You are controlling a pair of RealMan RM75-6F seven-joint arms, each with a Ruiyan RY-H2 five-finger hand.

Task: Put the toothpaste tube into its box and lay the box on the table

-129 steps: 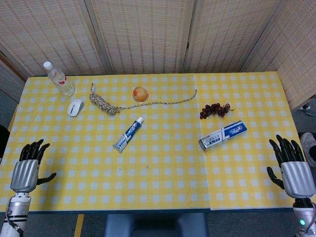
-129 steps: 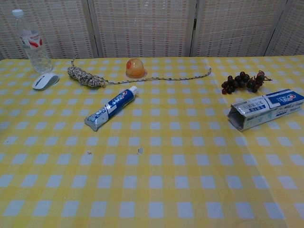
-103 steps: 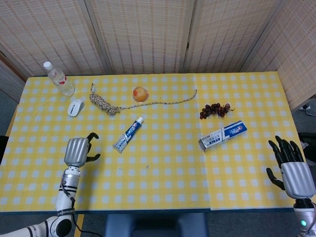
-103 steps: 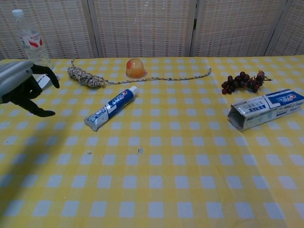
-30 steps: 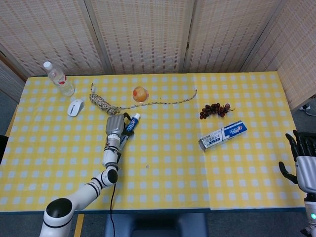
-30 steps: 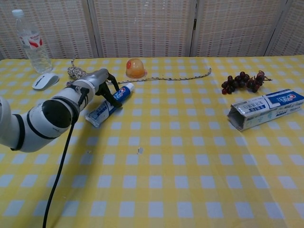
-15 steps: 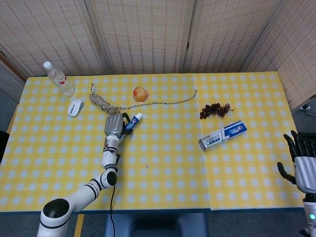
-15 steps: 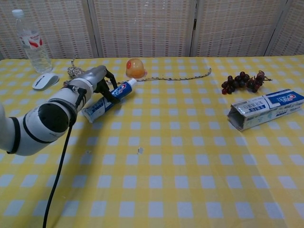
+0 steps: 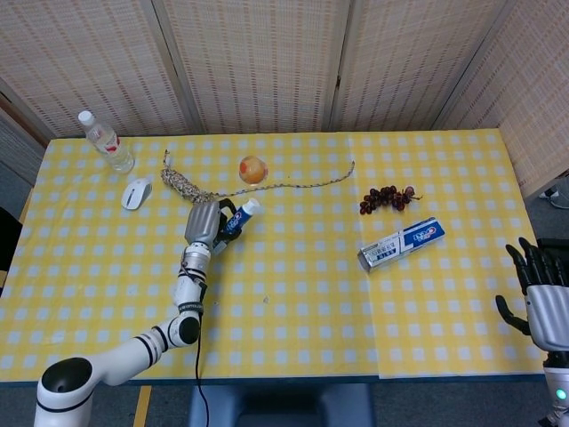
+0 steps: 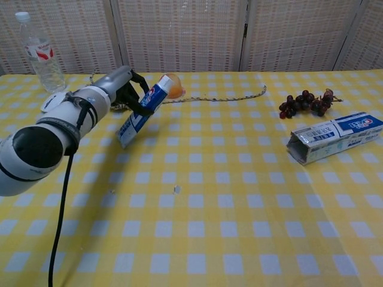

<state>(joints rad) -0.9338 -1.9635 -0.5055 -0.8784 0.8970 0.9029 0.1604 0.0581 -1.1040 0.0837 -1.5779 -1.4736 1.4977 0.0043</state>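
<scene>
The left hand (image 10: pixel 122 86) grips the toothpaste tube (image 10: pixel 142 110), its dark fingers (image 10: pixel 139 95) wrapped around the upper part near the cap; the tube is tilted, cap end up toward 1 o'clock and crimped end hanging down toward 7 o'clock, clear of the yellow checked desk (image 10: pixel 227 209). In the head view that same left hand (image 9: pixel 203 224) sits a little left of the desk's centre, with the tube (image 9: pixel 235 217) poking out toward 2 o'clock. The toothpaste box (image 10: pixel 334 139) lies flat at about 3 o'clock, well apart from the tube, its open end facing left. The right hand (image 9: pixel 544 301) hangs off the desk's right edge at 4 o'clock, fingers spread and holding nothing. Along the far side sit a water bottle (image 9: pixel 105 140), a white mouse (image 9: pixel 136 192), a coiled rope (image 9: pixel 187 186), an orange round thing (image 9: pixel 252 168) and a bunch of dark grapes (image 9: pixel 388 197).
</scene>
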